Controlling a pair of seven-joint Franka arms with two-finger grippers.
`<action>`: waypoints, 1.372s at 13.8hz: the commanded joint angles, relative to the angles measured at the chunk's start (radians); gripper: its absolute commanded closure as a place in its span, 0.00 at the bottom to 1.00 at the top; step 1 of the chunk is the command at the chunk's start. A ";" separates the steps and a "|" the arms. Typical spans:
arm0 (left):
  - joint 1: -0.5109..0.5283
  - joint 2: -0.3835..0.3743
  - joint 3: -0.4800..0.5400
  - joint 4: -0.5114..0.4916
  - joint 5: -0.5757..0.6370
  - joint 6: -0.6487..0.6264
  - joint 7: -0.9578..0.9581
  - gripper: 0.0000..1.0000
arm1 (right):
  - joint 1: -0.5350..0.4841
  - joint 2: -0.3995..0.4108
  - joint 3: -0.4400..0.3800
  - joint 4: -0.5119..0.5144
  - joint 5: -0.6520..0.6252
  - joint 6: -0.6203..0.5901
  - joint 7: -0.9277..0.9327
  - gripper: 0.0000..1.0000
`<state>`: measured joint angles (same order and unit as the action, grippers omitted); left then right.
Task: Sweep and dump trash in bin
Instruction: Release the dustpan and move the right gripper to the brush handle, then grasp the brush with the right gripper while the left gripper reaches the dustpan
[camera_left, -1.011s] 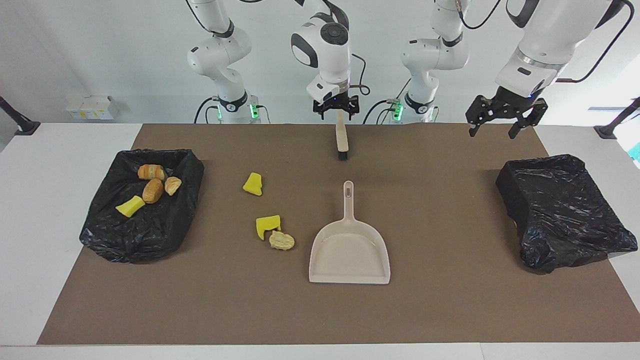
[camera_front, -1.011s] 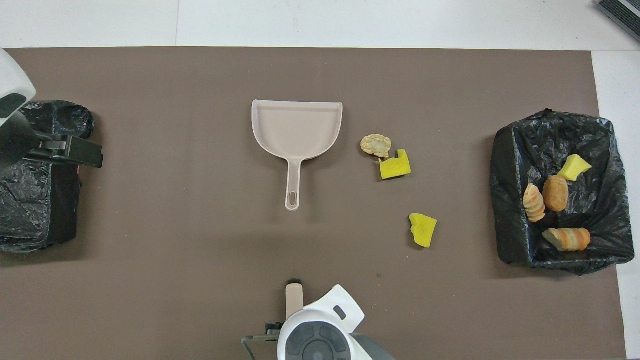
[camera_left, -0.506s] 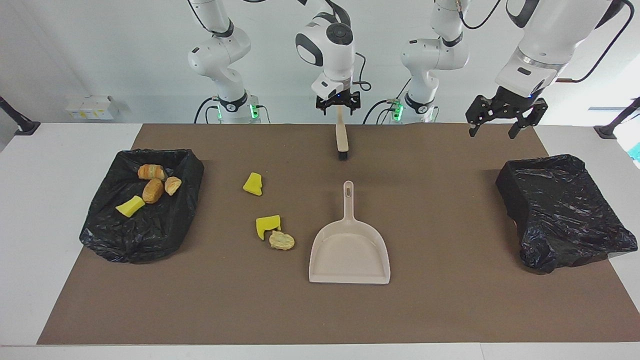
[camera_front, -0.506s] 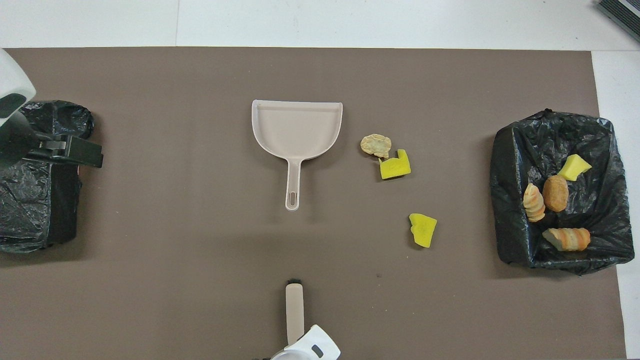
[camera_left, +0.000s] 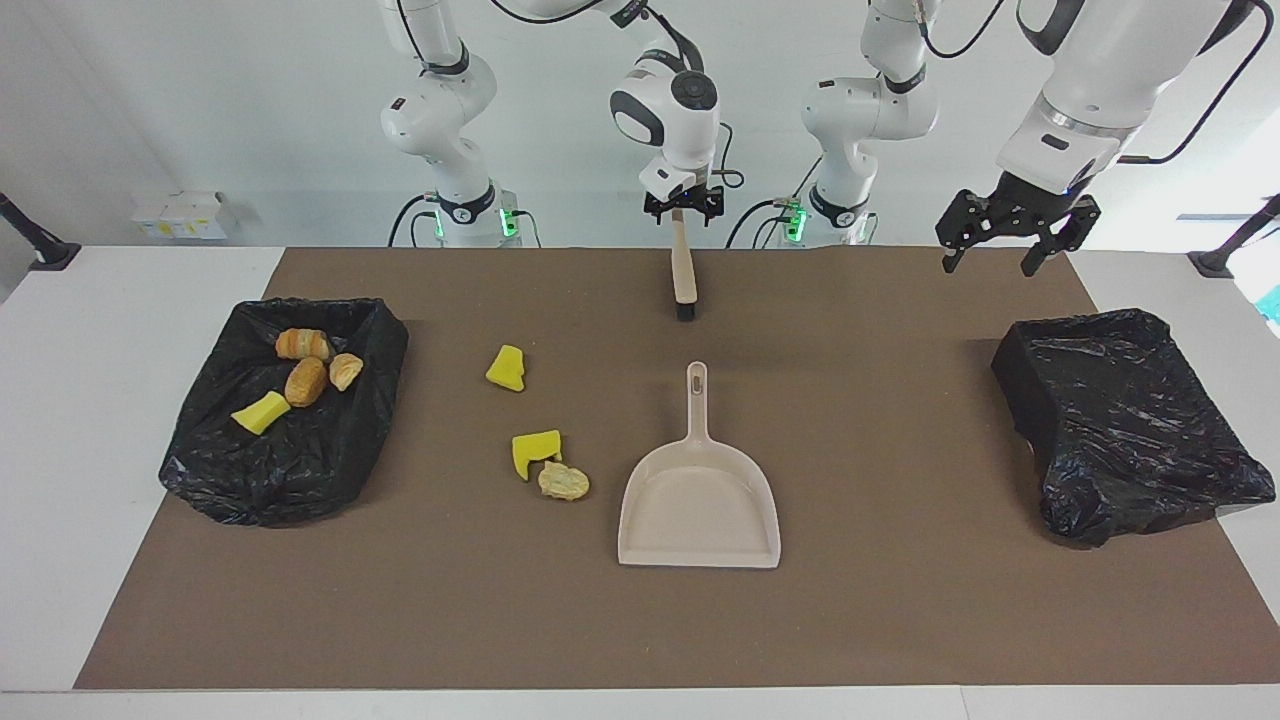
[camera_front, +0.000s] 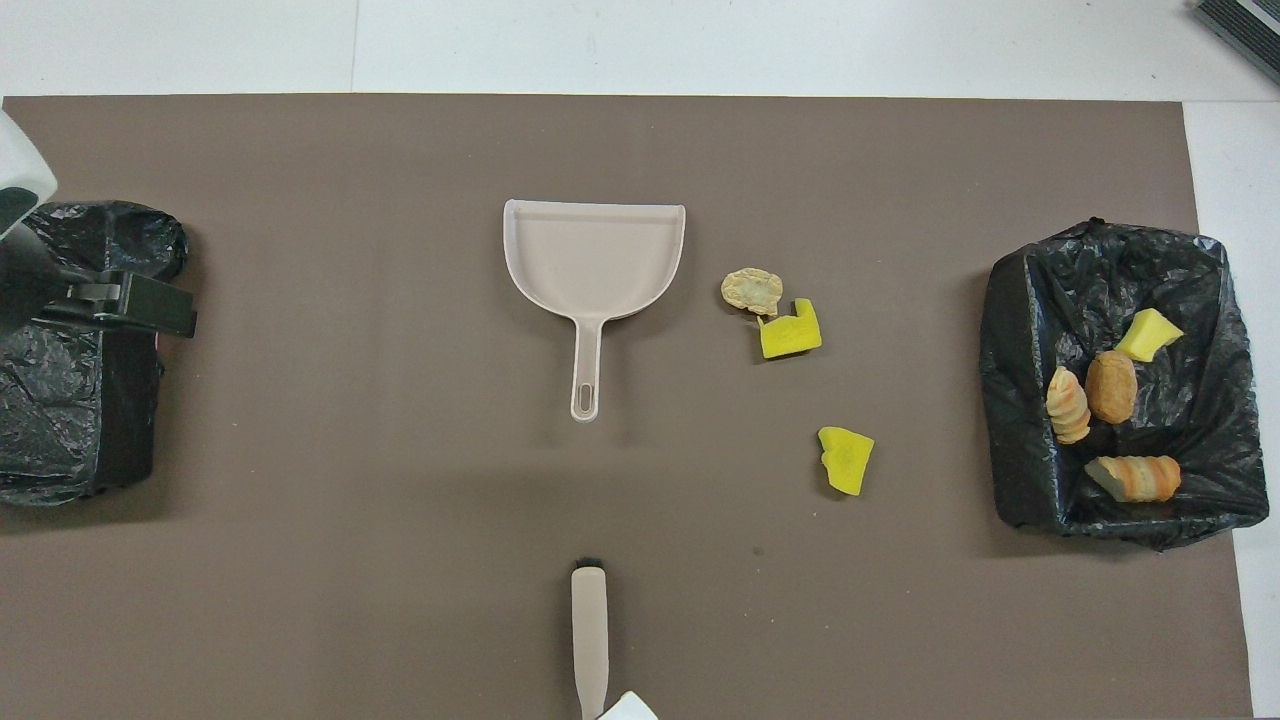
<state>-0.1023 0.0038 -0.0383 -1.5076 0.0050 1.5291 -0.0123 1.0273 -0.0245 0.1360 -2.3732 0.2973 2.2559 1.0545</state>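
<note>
The brown mat (camera_left: 900, 620) lies bare between the dustpan (camera_left: 700, 505) and the lined bin (camera_left: 1125, 420) under the left gripper (camera_left: 1010, 235), whose jaws stand wide. The right gripper (camera_left: 683, 205) straddles the brush (camera_left: 684, 275) handle tip; its grip cannot be told. Three trash scraps (camera_left: 537, 450) lie beside the dustpan; four lie in the other bin (camera_left: 290, 470).

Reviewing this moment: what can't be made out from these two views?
- Facing view: whether the right gripper grips the brush; its fingers are too small.
- Overhead view: the brush handle's end, cut off by the bottom edge.
- Overhead view: part of the empty bin, covered by the left gripper.
</note>
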 joint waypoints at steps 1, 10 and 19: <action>-0.017 -0.062 -0.012 -0.100 0.006 0.005 -0.006 0.00 | 0.004 -0.029 -0.003 -0.031 0.025 0.027 0.018 0.30; -0.258 -0.041 -0.012 -0.310 -0.007 0.256 -0.147 0.00 | -0.099 -0.006 -0.010 0.017 0.023 0.008 0.002 1.00; -0.394 0.060 -0.012 -0.359 -0.010 0.405 -0.219 0.00 | -0.416 -0.078 -0.016 0.114 0.002 -0.228 -0.118 1.00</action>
<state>-0.4500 0.0245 -0.0671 -1.8552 0.0005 1.8633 -0.1825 0.6814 -0.0744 0.1153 -2.2795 0.2970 2.0949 0.9984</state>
